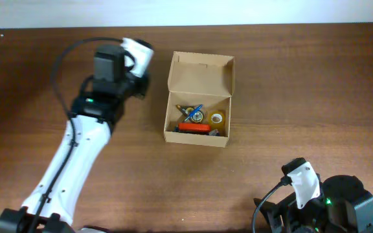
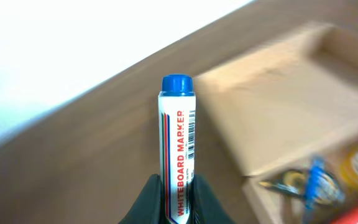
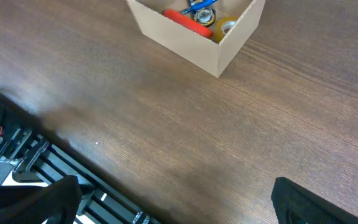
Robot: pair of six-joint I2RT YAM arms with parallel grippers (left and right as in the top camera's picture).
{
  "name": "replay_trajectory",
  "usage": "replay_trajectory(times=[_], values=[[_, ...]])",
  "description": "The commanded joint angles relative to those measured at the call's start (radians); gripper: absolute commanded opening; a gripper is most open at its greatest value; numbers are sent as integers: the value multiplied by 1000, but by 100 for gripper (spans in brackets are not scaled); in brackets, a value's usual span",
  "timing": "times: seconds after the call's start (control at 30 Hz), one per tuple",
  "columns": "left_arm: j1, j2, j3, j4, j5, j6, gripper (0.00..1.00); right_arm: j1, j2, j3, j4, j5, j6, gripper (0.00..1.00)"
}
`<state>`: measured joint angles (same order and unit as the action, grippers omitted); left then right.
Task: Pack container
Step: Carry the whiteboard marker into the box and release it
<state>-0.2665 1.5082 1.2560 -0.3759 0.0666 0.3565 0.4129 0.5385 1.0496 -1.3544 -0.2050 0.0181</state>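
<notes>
Black fingers [image 2: 149, 200] of the left gripper [image 2: 178, 202] pinch a white whiteboard marker [image 2: 178, 134] with a blue cap, low in the middle of the left wrist view. From above, this gripper is at the upper left, near the tan cardboard box [image 1: 201, 72]. The box stands open in the upper middle on the brown wooden table [image 1: 290, 77]. A long red thing [image 1: 193, 128] and a yellow tape roll [image 1: 217, 118] lie inside it. At the lower right, the right gripper [image 3: 176, 186] is spread wide and holds nothing.
</notes>
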Motion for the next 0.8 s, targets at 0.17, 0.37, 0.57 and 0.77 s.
replay_trajectory(times=[0.17, 0.37, 0.57, 0.77], values=[[-204, 58, -2, 3, 121, 594, 2, -1, -3, 1, 4, -10, -6, 99], [-259, 173, -2, 1, 121, 697, 2, -1, -3, 1, 4, -10, -6, 99], [-290, 241, -2, -19, 122, 697, 2, -1, -3, 1, 4, -10, -6, 99], [-296, 248, -2, -21, 183, 697, 2, -1, -3, 1, 4, -10, -6, 99]])
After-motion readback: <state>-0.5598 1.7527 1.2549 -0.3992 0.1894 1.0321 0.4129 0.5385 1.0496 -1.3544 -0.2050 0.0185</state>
